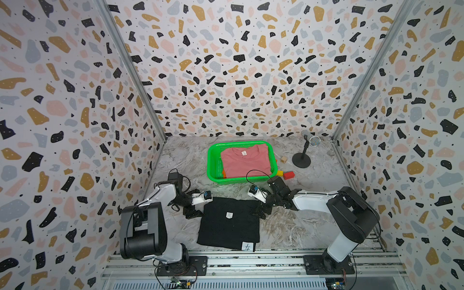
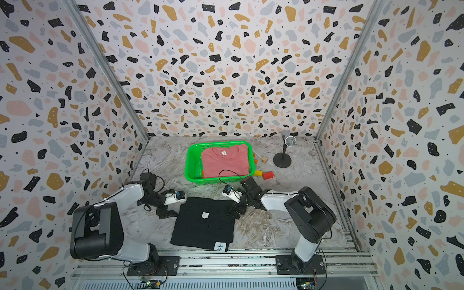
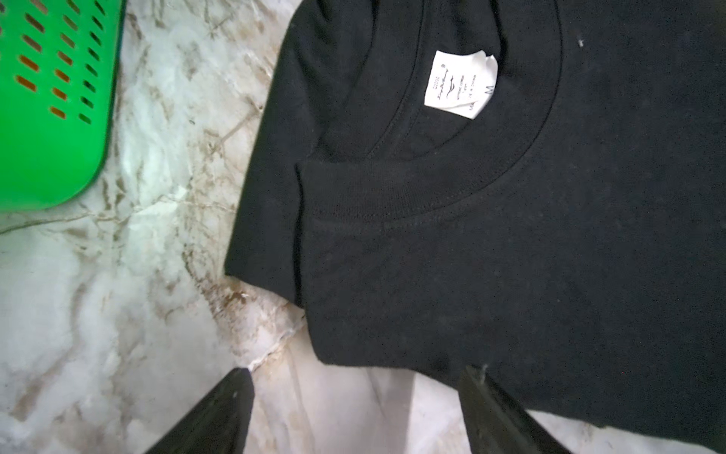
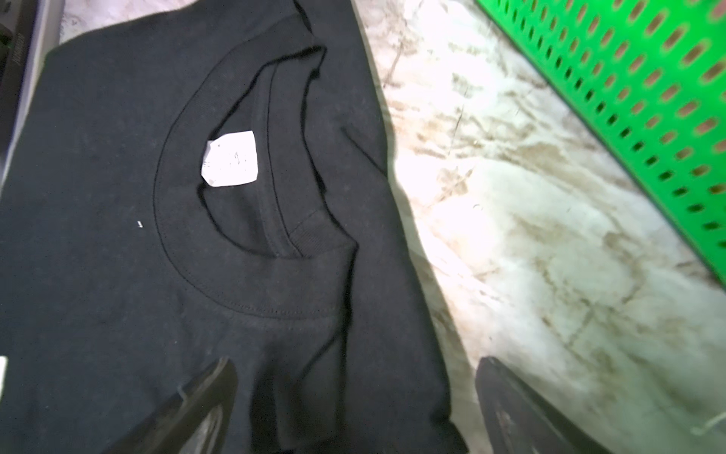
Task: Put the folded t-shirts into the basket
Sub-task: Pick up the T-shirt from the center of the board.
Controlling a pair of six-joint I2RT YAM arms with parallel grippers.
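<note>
In both top views the green basket stands on the table toward the back wall. The pink shirt lies flat inside it, with a sliver of the orange shirt showing under its near corner. The black shirt lies flat on the table in front of the basket, apart from it, between the two arms. The left gripper sits low at the shirt's left far corner and the right gripper at its right far corner. A microphone on a stand and a few small blocks sit right of the basket.

In the left wrist view the left gripper is spread wide and holds nothing. One finger is over bare table, the other at the black shirt's edge. The white label shows in the collar.

In the right wrist view the right gripper is also spread wide and empty. One finger is over the black shirt, the other over the table. The basket's wall stands beyond.
</note>
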